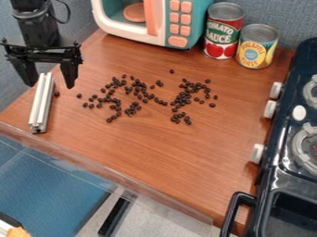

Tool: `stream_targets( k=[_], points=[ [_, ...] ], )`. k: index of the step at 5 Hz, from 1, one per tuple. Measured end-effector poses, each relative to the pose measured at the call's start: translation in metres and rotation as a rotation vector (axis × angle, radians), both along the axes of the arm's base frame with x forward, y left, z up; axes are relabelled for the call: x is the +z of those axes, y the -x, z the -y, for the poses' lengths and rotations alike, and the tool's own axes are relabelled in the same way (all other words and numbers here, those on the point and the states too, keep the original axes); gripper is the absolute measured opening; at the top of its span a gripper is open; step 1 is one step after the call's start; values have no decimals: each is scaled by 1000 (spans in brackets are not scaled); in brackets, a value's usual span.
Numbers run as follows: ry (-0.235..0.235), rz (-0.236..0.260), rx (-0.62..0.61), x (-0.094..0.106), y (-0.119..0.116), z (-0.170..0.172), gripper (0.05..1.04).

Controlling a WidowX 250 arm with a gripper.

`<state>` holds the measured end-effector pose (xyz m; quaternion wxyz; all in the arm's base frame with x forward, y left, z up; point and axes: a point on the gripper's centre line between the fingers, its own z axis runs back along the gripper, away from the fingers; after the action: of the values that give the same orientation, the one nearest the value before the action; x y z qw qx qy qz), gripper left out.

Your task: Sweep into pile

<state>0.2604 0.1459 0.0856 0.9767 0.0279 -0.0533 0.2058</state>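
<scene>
At the upper left, the black gripper [49,86] hangs down with its two fingers wide apart. A pale metal bar [41,104] stretches along the table's left side, its far end showing between the fingers and neither finger closed on it. Dark brown beans [182,98] are scattered over the middle of the wooden table [155,148] in loose, uneven clusters. One bean [56,94] sits just right of the bar, apart from the others.
A toy microwave [176,23] stands at the back, with a tomato sauce can [223,31] and a pineapple can [256,46] to its right. A dark toy stove [282,169] with white knobs lines the right side. The table's front edge runs diagonally below.
</scene>
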Motion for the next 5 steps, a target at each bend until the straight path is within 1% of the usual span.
stream_targets(
  k=[1, 2, 3, 5],
  points=[
    [15, -27, 6, -9, 1, 1, 1001],
    [28, -47, 50, -19, -3, -9, 1001],
    [26, -62, 100, -30, -3, -28, 1001],
    [-12, -63, 141, -42, -3, -48, 1001]
  ],
)
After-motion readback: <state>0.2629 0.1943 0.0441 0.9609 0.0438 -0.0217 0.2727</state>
